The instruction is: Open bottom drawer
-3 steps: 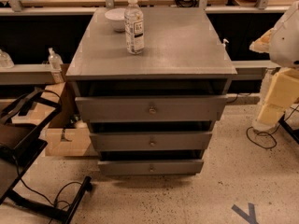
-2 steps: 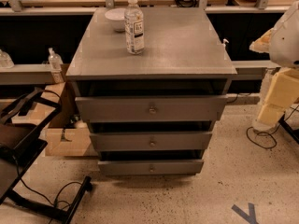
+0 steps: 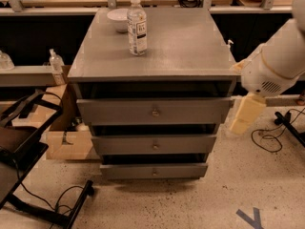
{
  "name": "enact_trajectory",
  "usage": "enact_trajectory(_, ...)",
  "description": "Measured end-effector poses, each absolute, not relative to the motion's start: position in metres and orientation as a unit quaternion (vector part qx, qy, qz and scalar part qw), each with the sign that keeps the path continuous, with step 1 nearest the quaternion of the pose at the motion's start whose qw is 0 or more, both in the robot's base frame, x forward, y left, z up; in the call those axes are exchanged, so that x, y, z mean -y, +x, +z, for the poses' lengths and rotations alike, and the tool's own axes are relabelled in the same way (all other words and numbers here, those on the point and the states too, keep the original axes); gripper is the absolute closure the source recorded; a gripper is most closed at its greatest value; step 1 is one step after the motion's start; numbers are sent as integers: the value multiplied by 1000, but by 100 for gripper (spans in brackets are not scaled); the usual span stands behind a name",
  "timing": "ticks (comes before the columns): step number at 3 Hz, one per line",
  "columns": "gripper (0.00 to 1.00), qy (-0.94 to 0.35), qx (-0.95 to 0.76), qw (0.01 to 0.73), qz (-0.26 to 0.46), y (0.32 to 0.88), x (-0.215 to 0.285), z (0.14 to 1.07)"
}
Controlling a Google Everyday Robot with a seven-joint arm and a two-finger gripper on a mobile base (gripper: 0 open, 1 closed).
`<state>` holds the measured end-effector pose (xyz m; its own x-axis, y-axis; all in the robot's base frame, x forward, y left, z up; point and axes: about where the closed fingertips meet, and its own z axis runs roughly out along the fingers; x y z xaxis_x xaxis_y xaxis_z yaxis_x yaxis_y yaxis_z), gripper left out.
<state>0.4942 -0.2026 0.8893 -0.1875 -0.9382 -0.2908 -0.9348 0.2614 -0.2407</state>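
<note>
Camera view: hand point(image 3: 245, 114) hangs right of cabinet point(image 3: 181, 46), apart from bottom drawer point(image 3: 153, 171).

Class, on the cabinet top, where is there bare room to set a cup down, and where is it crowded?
Free: right half of the cabinet top, from water bottle to right edge, and the front strip before the bottle. Crowded: back-left corner, with bowl and bottle. The gripper hangs off the right end of the top drawer.

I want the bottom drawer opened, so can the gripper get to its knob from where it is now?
Probably yes. The gripper hangs right of the cabinet, beside the top drawer; nothing stands on the floor before the bottom drawer and its knob. It must drop and swing round to the front.
</note>
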Motion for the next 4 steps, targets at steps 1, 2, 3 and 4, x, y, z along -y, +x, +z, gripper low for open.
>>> enact_trajectory(1, 0, -607, -761, 228, -1, 531, 202, 809)
enact_trajectory(2, 0, -603, -758, 247, -20, 535, 206, 755)
enact_trajectory(3, 0, -568, -773, 281, -40, 552, 209, 725)
enact_trajectory(4, 0, -552, -769, 318, -55, 570, 206, 738)
